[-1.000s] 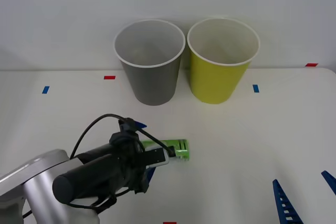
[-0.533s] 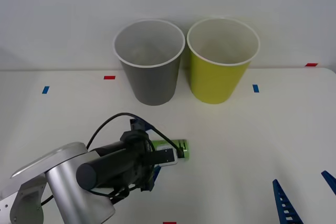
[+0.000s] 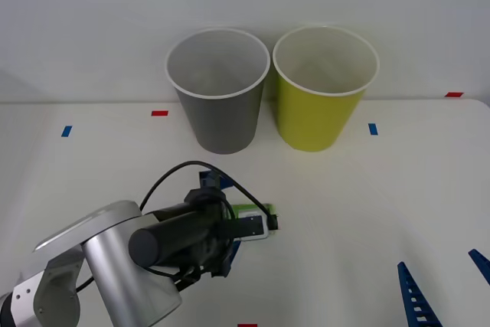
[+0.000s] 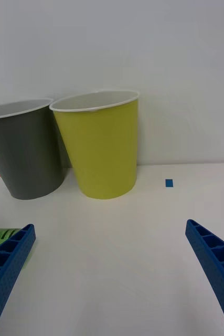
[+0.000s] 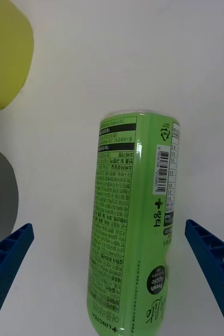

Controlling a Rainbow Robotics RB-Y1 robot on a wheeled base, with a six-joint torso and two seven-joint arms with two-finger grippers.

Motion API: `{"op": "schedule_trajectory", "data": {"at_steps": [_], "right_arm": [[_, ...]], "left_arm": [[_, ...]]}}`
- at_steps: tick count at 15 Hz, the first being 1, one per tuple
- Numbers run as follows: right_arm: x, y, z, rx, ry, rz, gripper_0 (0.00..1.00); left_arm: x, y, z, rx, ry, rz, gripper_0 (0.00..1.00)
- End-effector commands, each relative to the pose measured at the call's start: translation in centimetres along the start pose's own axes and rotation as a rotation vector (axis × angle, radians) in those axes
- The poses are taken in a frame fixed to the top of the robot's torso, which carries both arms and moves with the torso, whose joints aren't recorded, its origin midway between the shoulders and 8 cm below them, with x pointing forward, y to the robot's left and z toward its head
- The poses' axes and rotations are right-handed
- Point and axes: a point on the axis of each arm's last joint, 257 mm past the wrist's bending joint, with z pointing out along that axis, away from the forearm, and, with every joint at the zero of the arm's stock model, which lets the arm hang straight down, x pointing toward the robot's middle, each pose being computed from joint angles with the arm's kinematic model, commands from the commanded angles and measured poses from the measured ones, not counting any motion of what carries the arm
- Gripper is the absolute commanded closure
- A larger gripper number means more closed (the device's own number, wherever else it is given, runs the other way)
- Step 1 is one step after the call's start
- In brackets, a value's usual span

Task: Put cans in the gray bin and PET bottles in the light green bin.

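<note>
The PET bottle (image 3: 258,210), wrapped in a bright green label, lies on its side on the white table in front of the gray bin (image 3: 222,122). My left gripper (image 3: 230,218) hangs over it, open. In the left wrist view its blue fingers (image 5: 7,262) stand on either side of the bottle (image 5: 132,220), apart from it. The light green bin (image 3: 314,122) stands upright just right of the gray one. My right gripper (image 3: 436,259) is open at the front right, holding nothing. Its wrist view has the gray bin (image 4: 28,152), the light green bin (image 4: 101,152) and a bit of the bottle (image 4: 1,236). Cans are out of view.
Small blue (image 3: 373,129) and red (image 3: 159,112) tape marks dot the table. A white wall rises right behind the two bins. Bare tabletop lies between the bottle and my right gripper.
My left arm has slid forward and to the right over the bottle, covering more of it. The bottle, the bins and the right gripper have not moved.
</note>
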Motion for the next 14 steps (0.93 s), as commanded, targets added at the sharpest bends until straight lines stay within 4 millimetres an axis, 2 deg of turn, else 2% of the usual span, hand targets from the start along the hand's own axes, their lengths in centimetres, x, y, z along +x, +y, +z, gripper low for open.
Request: {"op": "schedule_trajectory", "data": {"at_steps": [1, 6, 8, 14], "right_arm": [[0.0, 0.0, 0.0, 0.0, 0.0, 0.0, 0.0], [0.0, 0.0, 0.0, 0.0, 0.0, 0.0, 0.0], [0.0, 0.0, 0.0, 0.0, 0.0, 0.0, 0.0], [0.0, 0.0, 0.0, 0.0, 0.0, 0.0, 0.0]], "left_arm": [[0.2, 0.2, 0.8, 0.006, 0.014, 0.019, 0.0], [-0.3, -0.5, 2.7, 0.051, 0.029, 0.084, 0.0], [-0.4, -0.3, 2.9, 0.058, 0.047, 0.099, 0.0], [-3.0, -1.2, 3.2, 0.091, 0.03, 0.062, 0.0]]}}
